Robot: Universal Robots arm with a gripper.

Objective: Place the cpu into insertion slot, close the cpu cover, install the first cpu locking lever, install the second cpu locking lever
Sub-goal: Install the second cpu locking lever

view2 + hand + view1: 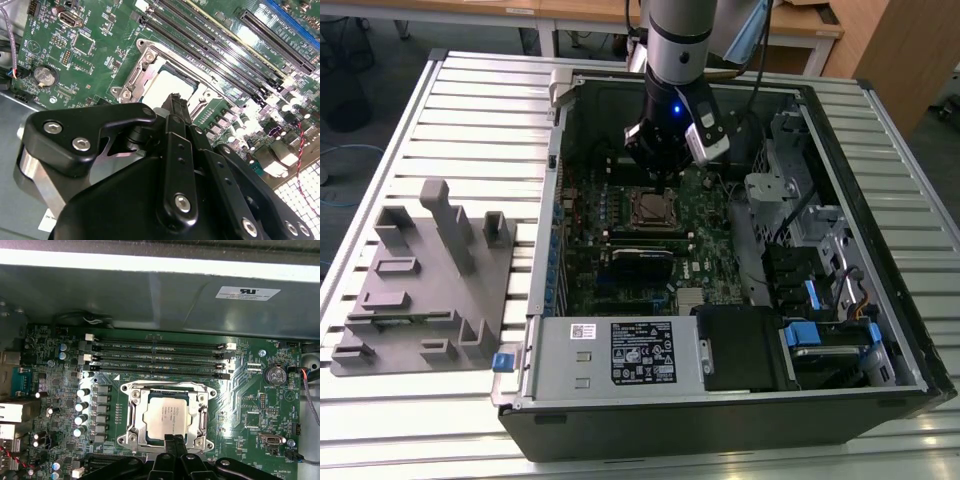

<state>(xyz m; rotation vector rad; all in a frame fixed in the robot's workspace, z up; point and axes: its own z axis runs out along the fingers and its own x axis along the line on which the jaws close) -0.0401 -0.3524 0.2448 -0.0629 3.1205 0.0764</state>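
The cpu [167,413], a pale silver square, lies flat in the insertion slot [131,439] on the green motherboard. Around it the cpu cover [134,407], a silver frame, lies down on the socket. My gripper [174,438] hovers at the socket's edge, its two narrow black fingers pressed together with nothing between them. In the second wrist view the fingertips [178,100] stand over the cpu [162,84] and the cover's rim [141,64]. In the exterior view the gripper [660,183] hangs just above the socket [653,208] inside the open computer case.
Black memory slots [160,357] and a row of capacitors [82,410] flank the socket. The case's metal wall [150,295] rises close behind. A grey power supply box [620,352] and a drive cage [820,270] fill the case; a grey fixture [425,270] sits on the table.
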